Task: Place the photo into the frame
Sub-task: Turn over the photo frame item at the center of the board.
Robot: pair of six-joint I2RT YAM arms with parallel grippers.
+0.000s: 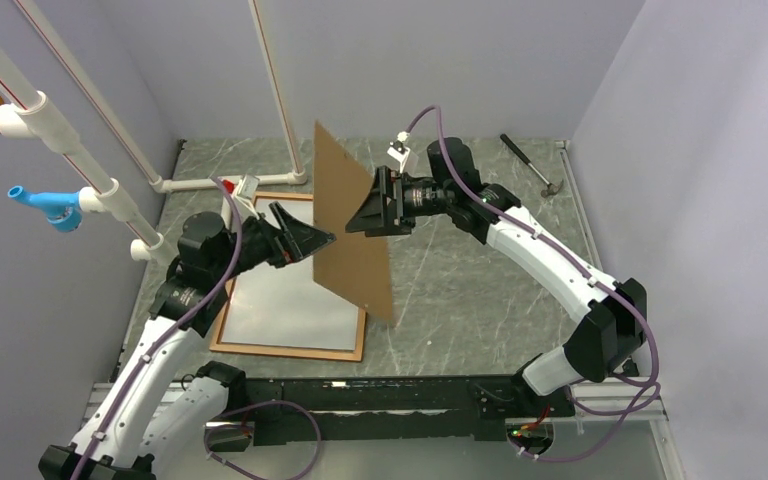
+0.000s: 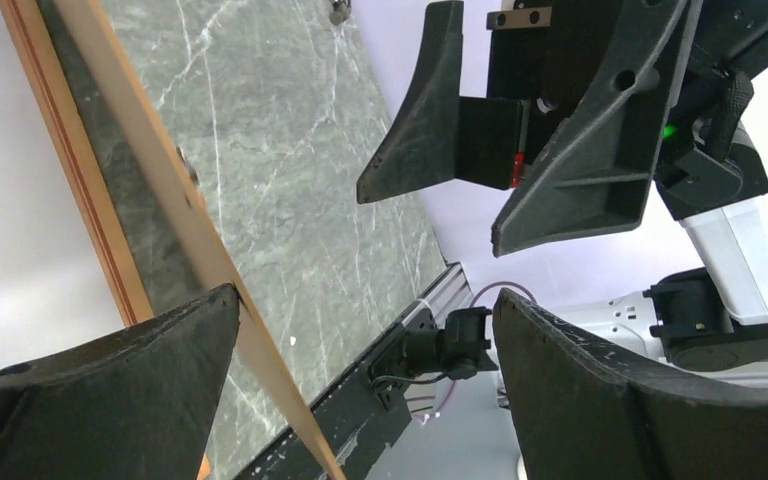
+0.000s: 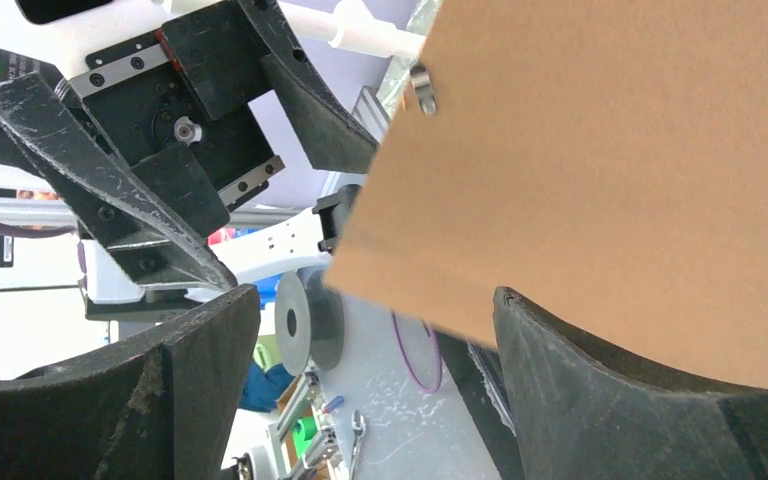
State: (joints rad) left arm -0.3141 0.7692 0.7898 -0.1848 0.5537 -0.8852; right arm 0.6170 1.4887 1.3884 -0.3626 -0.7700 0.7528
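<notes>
The reddish-brown frame lies flat on the table at the left. Inside it lies the photo, white side up. A brown fibreboard panel stands nearly on edge, tilted, between my two grippers, its low corner by the frame's right rail. My left gripper is open on the panel's left side; in the left wrist view the panel's thin edge touches one finger of the left gripper. My right gripper is open on the panel's right side. The panel's face passes behind one finger of the right gripper, with nothing between the jaws.
A hammer lies at the back right by the wall. White pipes run along the left, and a white post stands behind the frame. A black rail lines the near edge.
</notes>
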